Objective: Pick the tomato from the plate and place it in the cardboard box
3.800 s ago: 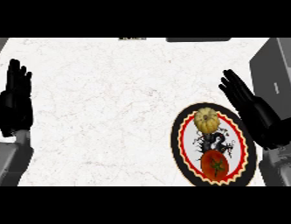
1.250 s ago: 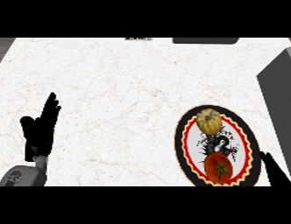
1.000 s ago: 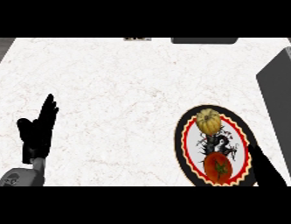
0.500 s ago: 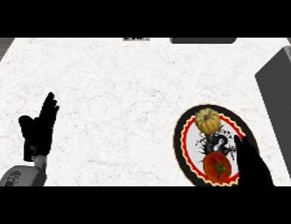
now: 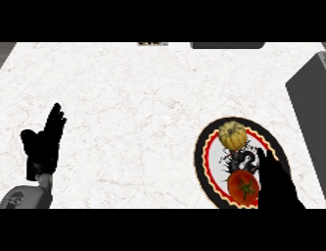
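The right hand [image 5: 275,184] hovers with straight fingers just beside the tomato [image 5: 244,188] on the plate [image 5: 203,162] – best to curl round it squarely, clear of the yellow fruit [image 5: 232,135], before lifting toward the box [image 5: 321,112] – left hand [image 5: 44,144] rests open.

A round plate [image 5: 203,162] with a black rim and a red scalloped band is seen at the lower right of the white marbled surface [image 5: 144,98]. On it a red tomato [image 5: 243,188] is set below a yellow fruit [image 5: 232,135]. The right hand [image 5: 275,181] is laid, fingers straight, just beside the tomato. The left hand [image 5: 44,144] is held open at the lower left. A grey box [image 5: 324,112] is placed at the right edge.
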Action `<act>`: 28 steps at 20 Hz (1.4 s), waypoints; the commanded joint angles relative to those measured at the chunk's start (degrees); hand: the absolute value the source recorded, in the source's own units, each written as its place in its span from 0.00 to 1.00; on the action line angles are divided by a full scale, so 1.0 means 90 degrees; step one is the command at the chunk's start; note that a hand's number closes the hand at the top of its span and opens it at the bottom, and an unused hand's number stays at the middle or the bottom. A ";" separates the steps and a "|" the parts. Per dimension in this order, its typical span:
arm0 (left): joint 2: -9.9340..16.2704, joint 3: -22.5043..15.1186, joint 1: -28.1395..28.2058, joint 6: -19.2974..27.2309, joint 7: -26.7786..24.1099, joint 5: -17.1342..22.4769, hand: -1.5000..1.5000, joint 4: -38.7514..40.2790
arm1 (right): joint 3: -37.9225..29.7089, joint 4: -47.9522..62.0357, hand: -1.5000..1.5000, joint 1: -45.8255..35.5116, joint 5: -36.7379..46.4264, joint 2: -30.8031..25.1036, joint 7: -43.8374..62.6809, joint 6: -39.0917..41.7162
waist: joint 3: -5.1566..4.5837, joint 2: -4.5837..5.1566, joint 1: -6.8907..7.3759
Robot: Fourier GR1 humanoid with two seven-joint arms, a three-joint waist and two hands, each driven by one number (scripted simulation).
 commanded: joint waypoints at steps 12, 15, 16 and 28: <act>-0.0255 0.0288 -0.0085 -0.0198 0.0178 -0.0289 0.50 0.0018 | -0.0917 0.1286 0.00 -0.0473 -0.0179 0.0326 -0.0229 0.0096 | 0.0002 0.0001 0.0000; -0.0269 0.0448 -0.0058 -0.0379 -0.0029 -0.0321 0.50 0.0157 | -0.0959 0.0855 0.00 -0.0425 -0.0253 0.0287 -0.0099 0.0506 | 0.0001 -0.0001 -0.0007; -0.0306 0.0373 -0.0025 -0.0344 -0.0063 -0.0413 0.50 0.0234 | -0.0519 0.1170 0.00 -0.0216 0.0049 0.0345 -0.0013 -0.0140 | 0.0001 -0.0002 -0.0009; -0.0452 0.0716 0.0264 -0.0688 -0.0268 -0.0508 0.50 0.0066 | -0.1180 0.2398 0.00 -0.0488 -0.0258 0.0350 -0.0916 -0.0793 | 0.0001 0.0000 -0.0002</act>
